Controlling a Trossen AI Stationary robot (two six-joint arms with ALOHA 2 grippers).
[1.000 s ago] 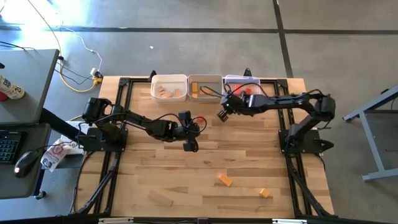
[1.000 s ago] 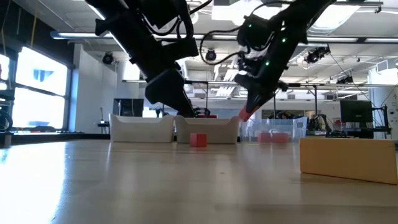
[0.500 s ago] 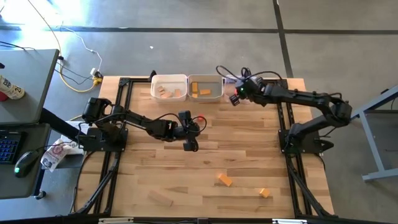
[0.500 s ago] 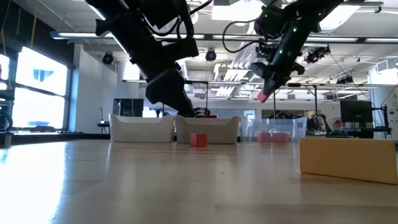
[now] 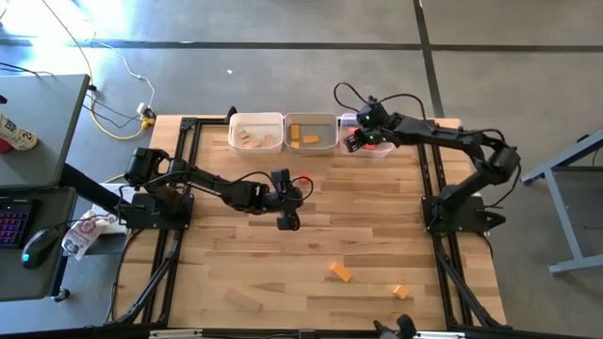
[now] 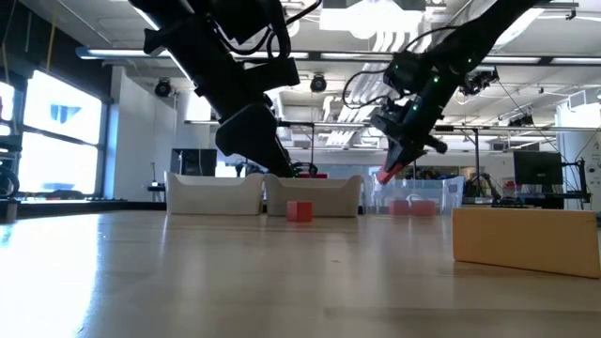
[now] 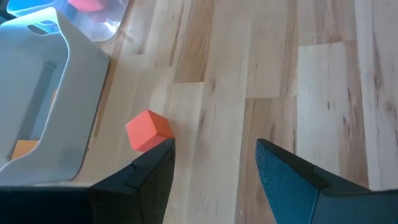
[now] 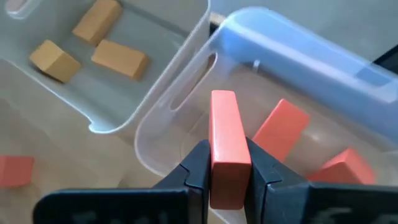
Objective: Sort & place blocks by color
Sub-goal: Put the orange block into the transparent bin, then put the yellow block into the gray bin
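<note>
- blocks sit scattered on the light wooden worktop (image 5: 311, 235) and in three small plastic bins.
- clear plastic bin (image 8: 298, 68) holds red wooden pieces.
- right gripper (image 8: 229, 180) hovers above it, fingers clamped on a red wooden bar (image 8: 227, 146).
- left gripper (image 7: 214, 165), fingers spread wide, is near a small red wooden cube (image 7: 148, 130).

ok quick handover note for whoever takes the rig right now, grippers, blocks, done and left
Right gripper: shut on a red wooden bar, held above the clear plastic bin, which already holds red blocks.
Left gripper: open, low over mid-table beside a loose red cube.
Done: plain wood pieces in the white bin, orange ones in the middle bin.
Left: release the bar, then the red cube, two orange blocks and a plain wood bar near the front edge.
</note>
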